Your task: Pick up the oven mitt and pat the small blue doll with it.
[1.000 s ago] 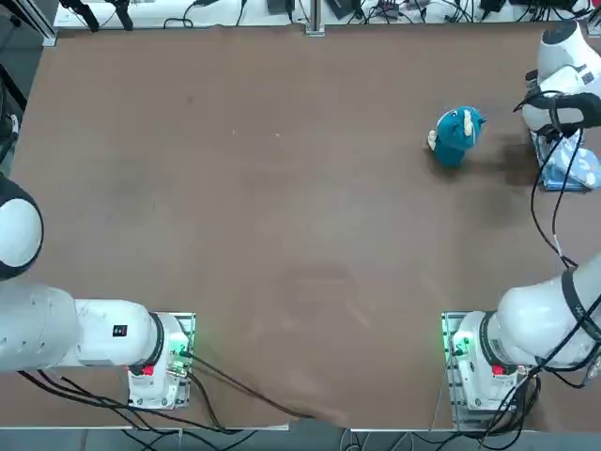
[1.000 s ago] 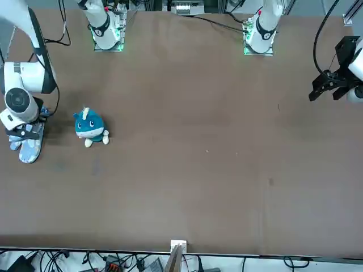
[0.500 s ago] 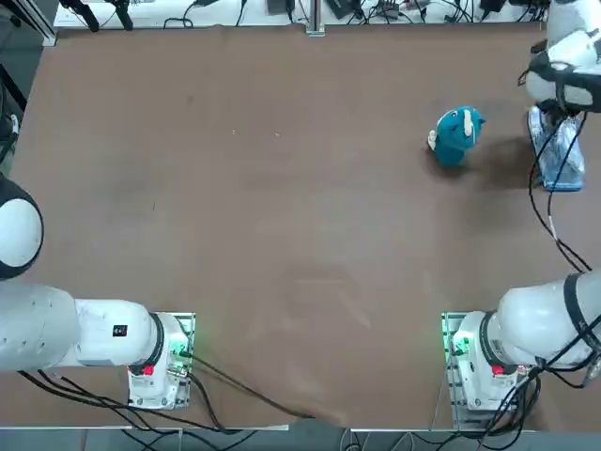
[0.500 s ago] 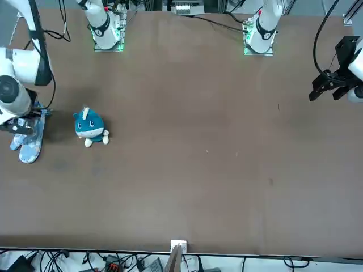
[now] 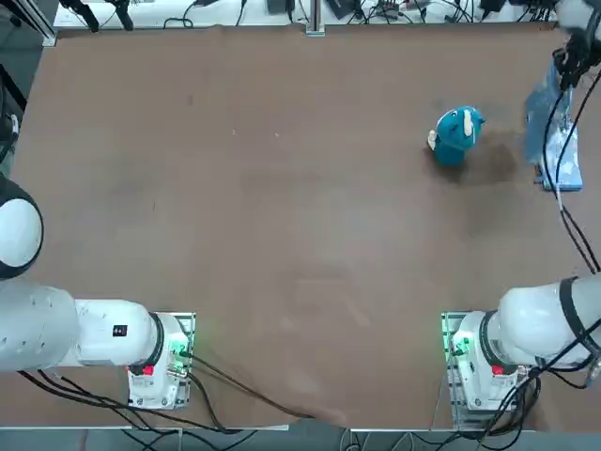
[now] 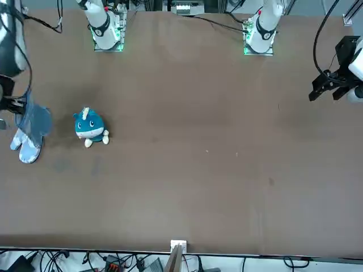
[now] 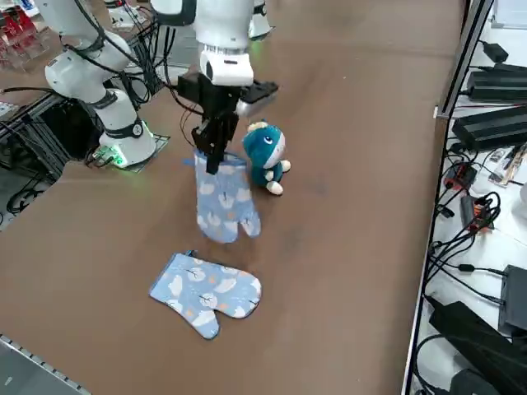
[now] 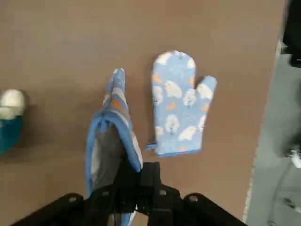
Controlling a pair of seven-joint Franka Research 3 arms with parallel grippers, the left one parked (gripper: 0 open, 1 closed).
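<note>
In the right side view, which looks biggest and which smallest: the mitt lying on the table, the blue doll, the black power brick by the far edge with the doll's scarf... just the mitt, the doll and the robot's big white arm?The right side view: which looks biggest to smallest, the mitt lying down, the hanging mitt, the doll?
1. Lying mitt and hanging mitt, in the right gripper: can't rank; nearness to the camera makes it unsure.
2. Doll: smallest.

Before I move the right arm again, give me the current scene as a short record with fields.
right gripper: shut on the cuff of one oven mitt
held mitt: hangs below the gripper, thumb end down, cuff partly open
second mitt: flat on the table, apart from the held one
small blue doll: on the table, on the robot's left side of the held mitt
mitt-doll contact: none seen in the top view
pat: not under way
table: brown top under mitt and doll
</note>
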